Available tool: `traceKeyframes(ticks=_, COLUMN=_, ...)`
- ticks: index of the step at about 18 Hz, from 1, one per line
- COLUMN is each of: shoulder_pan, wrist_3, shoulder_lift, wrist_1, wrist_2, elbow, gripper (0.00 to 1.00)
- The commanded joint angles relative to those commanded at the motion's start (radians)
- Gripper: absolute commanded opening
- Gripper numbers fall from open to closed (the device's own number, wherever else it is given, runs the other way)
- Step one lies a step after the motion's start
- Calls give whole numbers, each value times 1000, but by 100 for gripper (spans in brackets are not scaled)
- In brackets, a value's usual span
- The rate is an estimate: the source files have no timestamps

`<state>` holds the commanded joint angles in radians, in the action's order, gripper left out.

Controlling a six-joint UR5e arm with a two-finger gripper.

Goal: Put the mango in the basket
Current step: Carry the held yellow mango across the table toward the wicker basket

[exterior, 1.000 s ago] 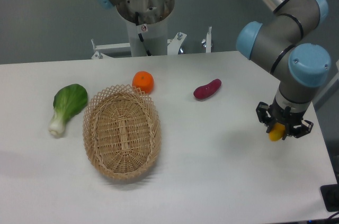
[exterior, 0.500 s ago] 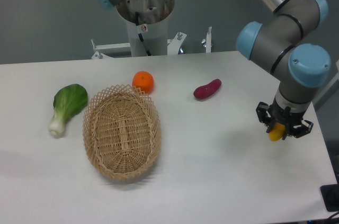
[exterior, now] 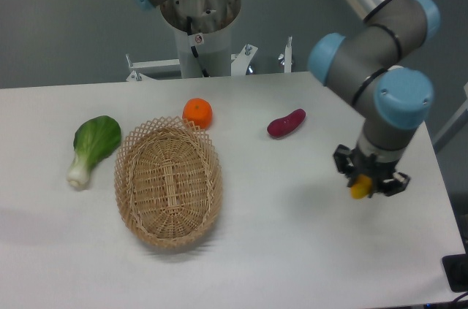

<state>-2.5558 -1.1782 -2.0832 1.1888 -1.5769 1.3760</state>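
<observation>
— So where is the mango (exterior: 360, 191) right now?

— Clamped in the gripper (exterior: 363, 186), well to the right of the basket (exterior: 168, 182). Only its yellow-orange lower end shows, poking out below the black fingers, which are closed against it on either side. It looks lifted clear of the table (exterior: 292, 250), with a faint shadow on the white surface to the left of it.

— And the basket itself?

— Lying flat on the table, an oval of tan wicker with a lattice rim. Nothing can be seen inside it.

— What else sits around the basket?

— An orange (exterior: 197, 112) is just beyond its far rim, almost touching the lattice. A bok choy (exterior: 91, 147) lies just left of the basket, leaf end pointing away, white stem toward the front. A purple-red sweet potato (exterior: 286, 123) rests to the right of the basket, farther back, between the orange and the gripper.
</observation>
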Motion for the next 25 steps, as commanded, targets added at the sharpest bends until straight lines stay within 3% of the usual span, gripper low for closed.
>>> traceKeyframes(ticks=12, shoulder_pan=164, wrist_3=97, shoulder_lift=29, wrist_1=46, wrist_2=2, elbow=38, gripper=34)
traceKeyframes(ticks=15, shoulder_pan=206, wrist_3=103, shoulder_lift=26, wrist_1=97, wrist_2=-3, elbow=38, gripper=34)
traceKeyframes(ticks=25, shoulder_pan=353, wrist_3=184, shoulder_lift=20, wrist_1=80, wrist_2=-9, elbow=92, gripper=34)
